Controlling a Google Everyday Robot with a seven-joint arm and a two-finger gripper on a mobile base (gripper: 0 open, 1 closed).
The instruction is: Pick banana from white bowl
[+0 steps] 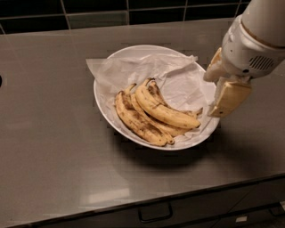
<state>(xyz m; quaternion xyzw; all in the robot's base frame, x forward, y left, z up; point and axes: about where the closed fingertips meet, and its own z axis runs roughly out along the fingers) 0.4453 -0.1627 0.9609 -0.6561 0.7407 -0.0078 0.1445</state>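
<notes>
The white bowl (pixel 100 103) sits mid-counter, lined with crumpled white paper (pixel 133 70). Four bananas lie in its front half. The banana (pixel 164 111), the plumpest and brightest yellow, lies on top and curves toward the right rim with its dark tip there. Two darker, brown-blotched bananas (pixel 136 121) lie under and to the left of it. My gripper (pixel 214 95) hangs over the bowl's right rim, just right of the banana's tip and above it. Its cream fingers (pixel 230 99) stand apart and hold nothing.
The bowl stands on a dark grey counter (pixel 49 147). A dark tiled wall (pixel 98 9) runs along the back. A drawer front with a handle (pixel 154 214) lies below the counter's front edge.
</notes>
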